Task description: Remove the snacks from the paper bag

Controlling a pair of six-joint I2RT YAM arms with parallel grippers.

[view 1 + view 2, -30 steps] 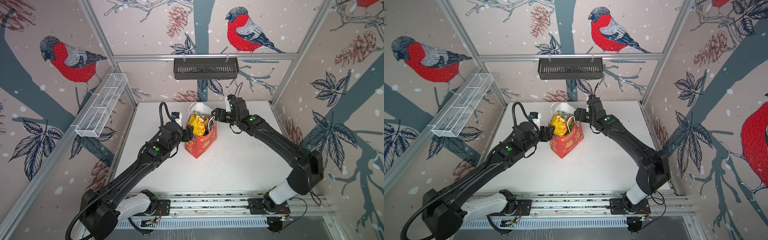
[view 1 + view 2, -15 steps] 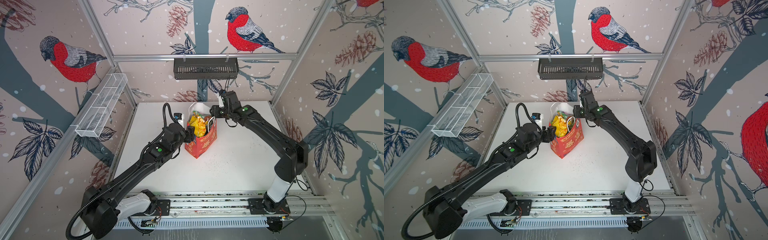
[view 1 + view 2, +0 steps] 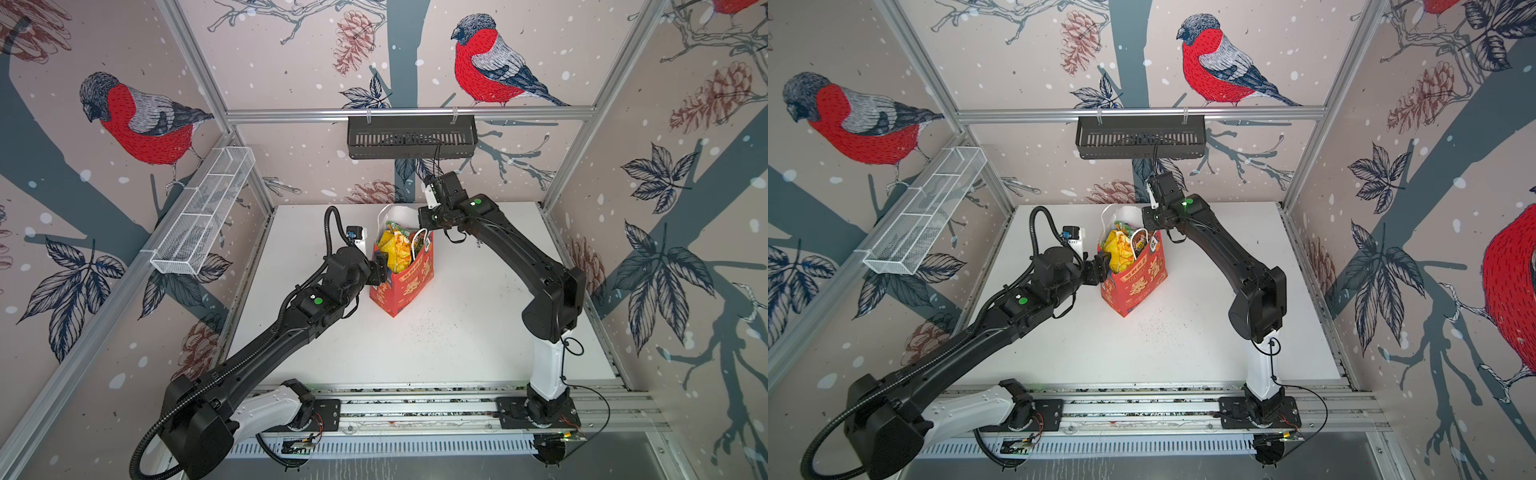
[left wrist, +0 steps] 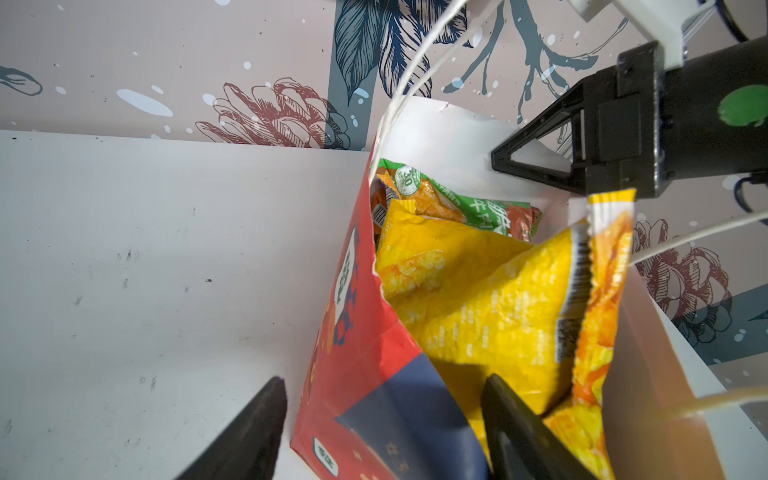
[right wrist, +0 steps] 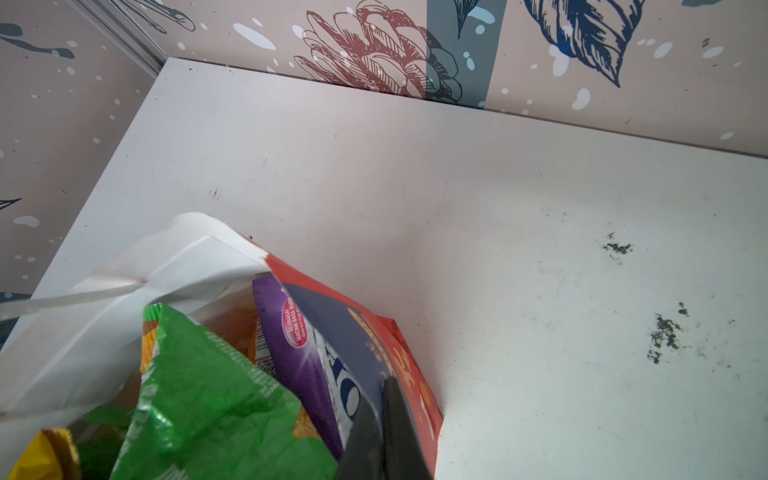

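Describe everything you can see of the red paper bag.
The paper bag is red paper with gold characters, blue patches, white inside and white cord handles. It stands on the table, mouth open, stuffed with yellow, green and purple snacks. The open left gripper straddles one wall; the shut right gripper is at its far rim.

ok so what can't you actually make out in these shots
- How many snacks the paper bag holds: the yellow packet and the bag's walls cover the lower ones in every view.
- Right gripper: shut at the bag's rim, but blurred and cut by the frame edge in the right wrist view; whether it pinches paper is unclear.
- Snack labels: too small to read in both top views.
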